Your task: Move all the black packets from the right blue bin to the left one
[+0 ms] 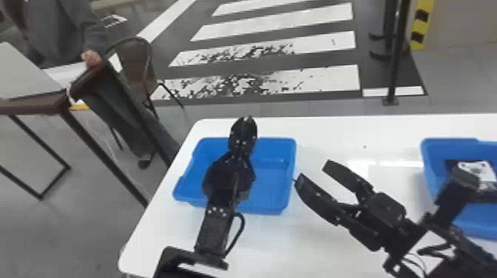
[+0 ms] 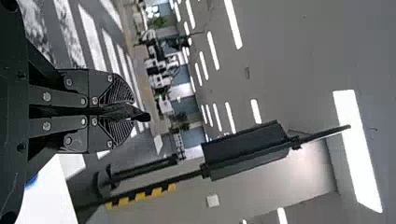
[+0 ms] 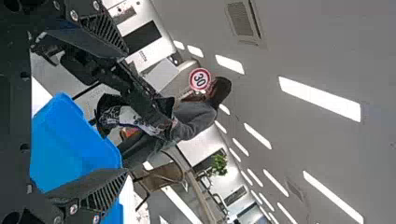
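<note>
The left gripper [image 1: 247, 119] is above the left blue bin [image 1: 275, 185], and its fingers are closed on a black packet [image 3: 128, 116] with white and dark print. In the right wrist view, this packet hangs at the tips of these fingers. In the left wrist view, a narrow dark part of it comes out from between the two fingers. From the head view, the tips of the left fingers appear a little beyond the far rim of this bin.

The right gripper [image 1: 313, 172] is in the space between the two bins, over the white tabletop [image 1: 332, 133]. Its fingers are open, with a wide gap, and the tips are directed towards the left bin, near its right side.

The right blue bin [image 1: 429, 173] is well apart from the right fingers, to their right. Inside it there lies another packet, black with a white printed area [image 1: 485, 172], and a part of the right arm covers some of it from the head view.
</note>
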You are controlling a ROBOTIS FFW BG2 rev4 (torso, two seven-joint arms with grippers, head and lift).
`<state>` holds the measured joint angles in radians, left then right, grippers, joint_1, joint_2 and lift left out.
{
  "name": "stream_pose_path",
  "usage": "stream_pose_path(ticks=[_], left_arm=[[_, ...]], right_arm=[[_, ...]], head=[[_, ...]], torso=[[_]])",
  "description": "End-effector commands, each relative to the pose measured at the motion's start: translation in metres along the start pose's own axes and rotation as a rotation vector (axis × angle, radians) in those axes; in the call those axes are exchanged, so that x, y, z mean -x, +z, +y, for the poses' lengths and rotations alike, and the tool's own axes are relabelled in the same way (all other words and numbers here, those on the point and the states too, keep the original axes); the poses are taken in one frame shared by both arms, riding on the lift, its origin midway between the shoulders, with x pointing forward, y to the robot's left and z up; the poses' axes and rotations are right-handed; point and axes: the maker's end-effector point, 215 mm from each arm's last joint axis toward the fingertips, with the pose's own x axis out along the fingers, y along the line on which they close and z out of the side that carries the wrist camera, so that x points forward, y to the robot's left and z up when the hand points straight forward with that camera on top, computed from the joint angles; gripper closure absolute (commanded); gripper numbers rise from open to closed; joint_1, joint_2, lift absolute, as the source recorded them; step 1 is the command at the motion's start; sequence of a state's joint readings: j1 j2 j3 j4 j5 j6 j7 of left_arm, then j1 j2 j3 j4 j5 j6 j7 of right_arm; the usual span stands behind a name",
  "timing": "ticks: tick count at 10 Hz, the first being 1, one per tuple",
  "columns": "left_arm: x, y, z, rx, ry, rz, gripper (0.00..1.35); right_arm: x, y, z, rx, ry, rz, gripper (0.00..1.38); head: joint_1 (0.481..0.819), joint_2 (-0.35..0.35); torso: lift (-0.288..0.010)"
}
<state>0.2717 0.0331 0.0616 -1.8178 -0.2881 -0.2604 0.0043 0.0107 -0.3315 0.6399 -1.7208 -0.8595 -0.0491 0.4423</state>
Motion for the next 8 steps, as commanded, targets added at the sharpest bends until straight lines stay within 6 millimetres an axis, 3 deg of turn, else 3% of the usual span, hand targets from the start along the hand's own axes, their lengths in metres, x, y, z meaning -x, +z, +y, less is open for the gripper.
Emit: stream_pose_path(ticks=[1, 2, 3, 5, 6, 8], left_arm=[[-0.014, -0.034, 0.006, -0.081, 0.008, 0.001, 1.13], [-0.011, -0.064, 0.007, -0.047, 0.011, 0.058, 0.56], [-0.003, -0.068, 0.008, -0.013, 0.017, 0.065, 0.01], [0.004, -0.052, -0.002, 0.132, -0.017, 0.010, 0.09], [0.012, -0.030, -0.020, 0.286, -0.040, -0.032, 0.08], [0.045, 0.033, -0.026, 0.451, -0.081, -0.016, 0.08]], right_arm=[[0.001, 0.002, -0.002, 0.004, -0.004, -0.003, 0.11], [0.002, 0.012, -0.007, 0.026, -0.015, -0.018, 0.11], [0.011, 0.027, -0.020, 0.061, -0.049, -0.036, 0.11], [0.039, 0.061, -0.062, 0.157, -0.162, -0.047, 0.11], [0.054, 0.082, -0.079, 0.210, -0.227, -0.038, 0.11], [0.087, 0.125, -0.107, 0.375, -0.393, 0.018, 0.11]], head=[[0.695, 0.350], [0.695, 0.350], [0.695, 0.350], [0.695, 0.347], [0.695, 0.311], [0.695, 0.230]], torso=[[-0.140], [-0.140], [-0.140], [-0.140], [-0.140], [-0.140]])
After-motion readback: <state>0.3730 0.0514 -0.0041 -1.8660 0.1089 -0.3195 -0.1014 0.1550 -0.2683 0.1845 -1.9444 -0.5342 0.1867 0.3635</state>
